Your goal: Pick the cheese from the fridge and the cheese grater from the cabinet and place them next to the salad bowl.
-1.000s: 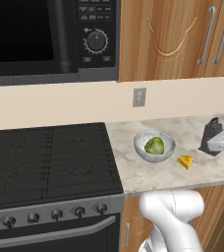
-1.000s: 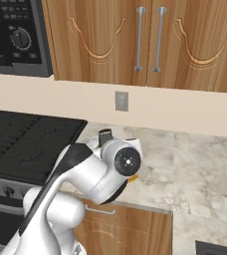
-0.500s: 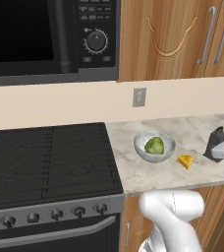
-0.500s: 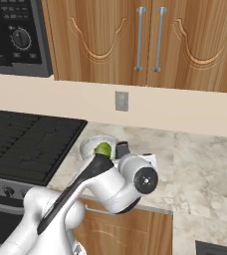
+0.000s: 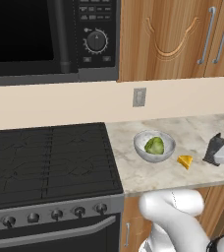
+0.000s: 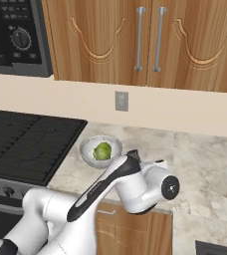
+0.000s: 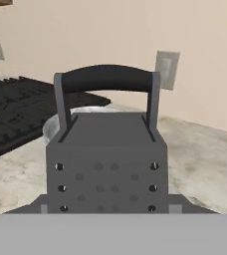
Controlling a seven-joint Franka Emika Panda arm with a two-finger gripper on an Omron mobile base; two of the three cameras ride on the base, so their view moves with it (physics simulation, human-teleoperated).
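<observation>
I take the salad bowl (image 5: 154, 146) as my reference on the marble counter (image 5: 197, 129). The stove (image 5: 50, 157) sits just to its left. The wooden cabinet (image 5: 173, 39) hangs above and behind it, doors closed. The gripper (image 5: 221, 153) is to its right, fingers clamped on the cheese grater (image 5: 213, 148), which stands upright at the counter. The cheese (image 5: 185, 161) lies between the bowl and the grater, just beside the bowl.

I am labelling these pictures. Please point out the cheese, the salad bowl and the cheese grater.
cheese (image 5: 185, 161): left base view, middle of wedge.
salad bowl (image 5: 139, 148): left base view, left wall.
cheese grater (image 7: 105, 164): hand view, front face.
</observation>
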